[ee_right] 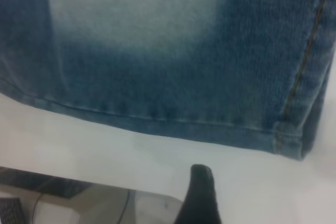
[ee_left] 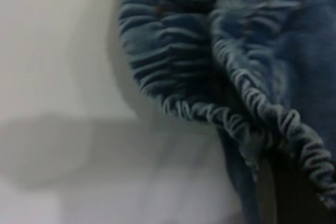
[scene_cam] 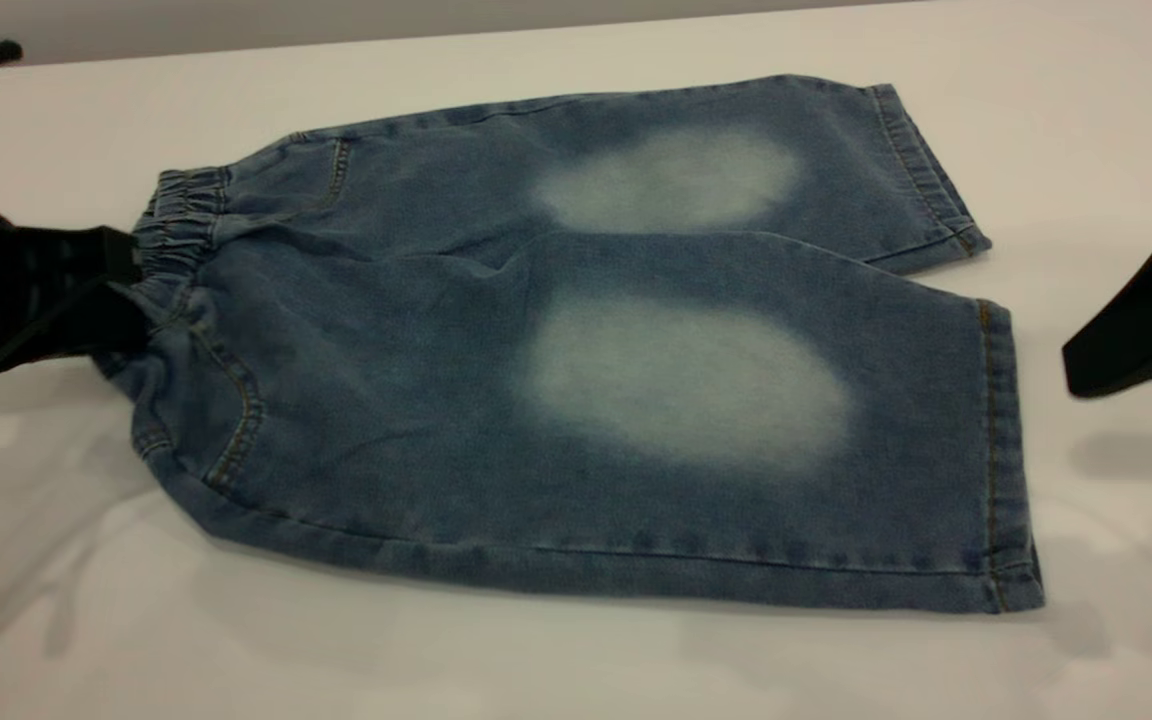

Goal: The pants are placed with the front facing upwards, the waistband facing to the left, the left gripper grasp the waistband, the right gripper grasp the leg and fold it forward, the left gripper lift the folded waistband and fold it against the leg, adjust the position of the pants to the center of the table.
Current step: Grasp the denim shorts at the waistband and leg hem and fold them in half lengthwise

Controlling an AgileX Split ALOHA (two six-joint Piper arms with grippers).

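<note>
the table (scene_cam: pixel 576 660) carries the pants (scene_cam: pixel 576 390) flat, front up. first step in hand: the left gripper (scene_cam: pixel 121 275) is at the waistband (scene_cam: pixel 176 225), closure cannot be told; the right gripper (scene_cam: pixel 1151 310), closure likewise untold, must next be brought to the leg hem (scene_cam: pixel 1001 450).

Left gripper (scene_cam: pixel 121 270): a bulky, glossy black body with a squared tip is seen at the scene's left edge. Right gripper (scene_cam: pixel 1151 320): a matte black, wedge-shaped finger (ee_right: pixel 202 198), tapered and round-tipped, is seen at the right edge.
</note>
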